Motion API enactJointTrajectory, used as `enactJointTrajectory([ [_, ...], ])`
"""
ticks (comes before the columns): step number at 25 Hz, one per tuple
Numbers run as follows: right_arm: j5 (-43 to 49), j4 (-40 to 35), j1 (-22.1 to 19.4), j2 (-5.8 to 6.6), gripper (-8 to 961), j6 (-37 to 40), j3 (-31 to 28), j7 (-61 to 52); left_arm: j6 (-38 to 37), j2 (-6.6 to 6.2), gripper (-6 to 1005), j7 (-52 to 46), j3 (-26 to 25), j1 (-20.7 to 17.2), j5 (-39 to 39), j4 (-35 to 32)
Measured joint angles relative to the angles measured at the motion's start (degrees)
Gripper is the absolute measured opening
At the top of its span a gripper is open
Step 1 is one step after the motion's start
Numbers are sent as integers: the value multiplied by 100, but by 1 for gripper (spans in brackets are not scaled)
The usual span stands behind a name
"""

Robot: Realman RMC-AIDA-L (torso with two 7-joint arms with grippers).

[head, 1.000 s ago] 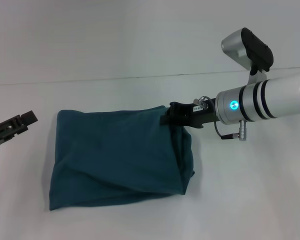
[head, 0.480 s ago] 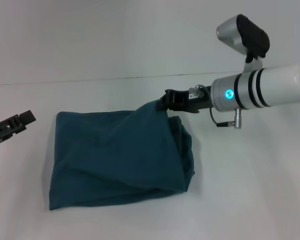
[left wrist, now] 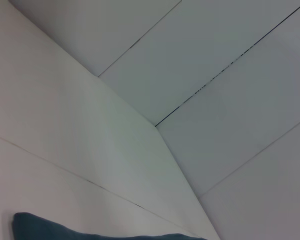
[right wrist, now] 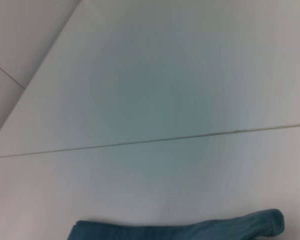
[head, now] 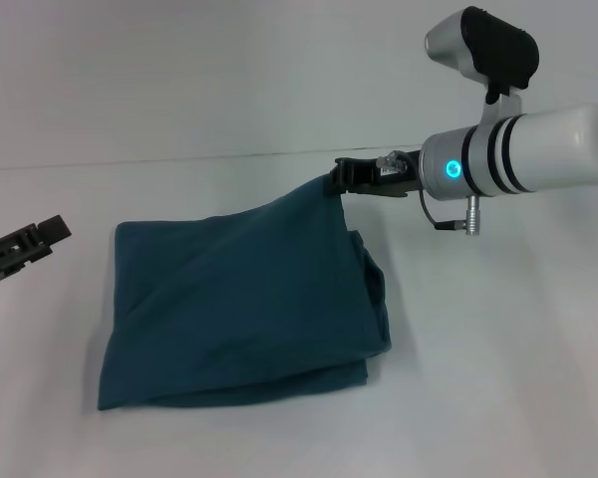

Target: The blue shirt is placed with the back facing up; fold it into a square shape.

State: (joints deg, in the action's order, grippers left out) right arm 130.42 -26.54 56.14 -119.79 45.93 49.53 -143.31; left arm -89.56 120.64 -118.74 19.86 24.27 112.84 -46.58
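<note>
The blue shirt (head: 239, 304) lies folded into a rough rectangle on the white table, left of centre in the head view. My right gripper (head: 336, 180) is shut on the shirt's far right corner and holds that corner lifted above the table, so the top layer slopes up toward it. A strip of the shirt (right wrist: 190, 231) shows in the right wrist view, and a sliver of the shirt (left wrist: 90, 235) in the left wrist view. My left gripper (head: 25, 247) hovers off the shirt's left edge, apart from the cloth.
The white table (head: 478, 378) spreads around the shirt on all sides. A pale wall (head: 229, 70) rises behind the table's far edge.
My right gripper has risen and shifted slightly toward the far side, pulling the shirt's far right corner higher off the table. The left gripper has stayed where it was.
</note>
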Motion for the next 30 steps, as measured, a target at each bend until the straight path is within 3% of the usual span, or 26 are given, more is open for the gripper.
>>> enactJointTrajectory([
  [12,5,285,-30,17,42,-318,254,-93,69,3,669,-25,1,25,0,4],
  [20,300,485,-96,180,49,-280,306,-747,80,21,669,-26,1,25,1,16],
  [25,951,300,-96,293,188,-65,292,-1382,79,20,668,-33,43,37,15,19],
  [30,420,-564,-293,565,345,1323,102,-1158,79,-30,668,-185,237,135,182,19],
])
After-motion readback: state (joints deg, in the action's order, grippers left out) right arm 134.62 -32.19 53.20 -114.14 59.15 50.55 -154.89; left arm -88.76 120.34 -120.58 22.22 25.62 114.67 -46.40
